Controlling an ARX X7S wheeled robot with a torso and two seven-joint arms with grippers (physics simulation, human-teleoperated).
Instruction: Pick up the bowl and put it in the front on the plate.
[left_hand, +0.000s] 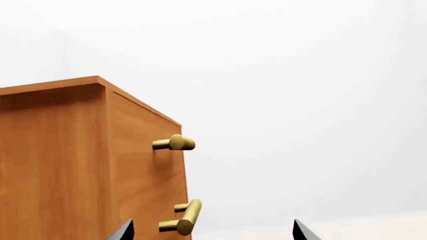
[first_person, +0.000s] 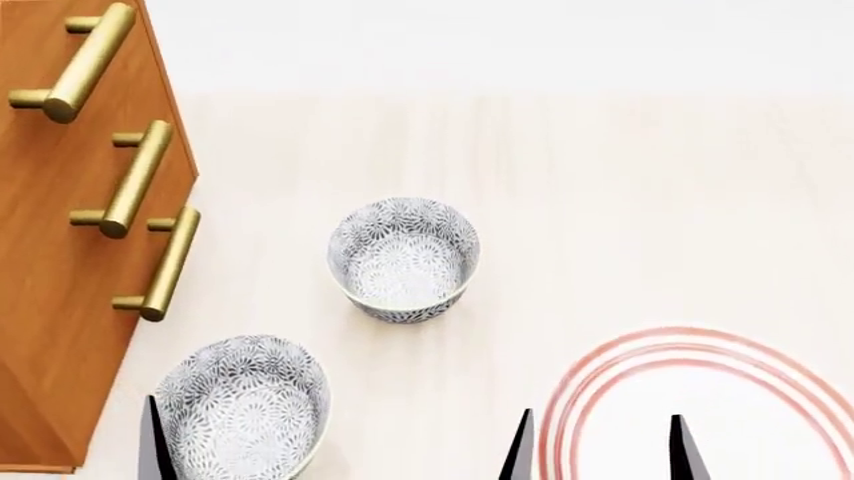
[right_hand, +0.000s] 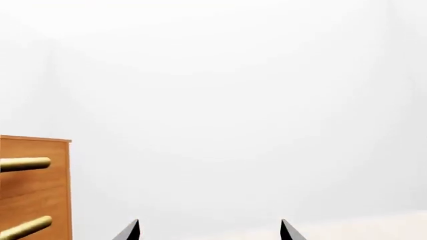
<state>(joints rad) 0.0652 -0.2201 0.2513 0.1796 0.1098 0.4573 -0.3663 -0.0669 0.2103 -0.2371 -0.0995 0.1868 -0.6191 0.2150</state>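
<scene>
Two look-alike bowls, white with a grey-blue floral pattern, stand on the pale table in the head view. One bowl (first_person: 403, 258) is mid-table and the other bowl (first_person: 240, 405) is nearer, at the lower left. The plate (first_person: 694, 350), white with red rings, lies at the lower right, cut by the frame edge. My right gripper (first_person: 601, 452) hangs open over the plate's near part, holding nothing. Its tips also show in the right wrist view (right_hand: 210, 231). My left gripper (left_hand: 213, 231) is open and empty. One of its fingertips (first_person: 155, 440) shows beside the nearer bowl.
A wooden cabinet (first_person: 67, 250) with brass bar handles (first_person: 134, 180) stands along the left side, close to the nearer bowl. It also shows in the left part of the left wrist view as the cabinet (left_hand: 67, 165). A white wall lies beyond the table.
</scene>
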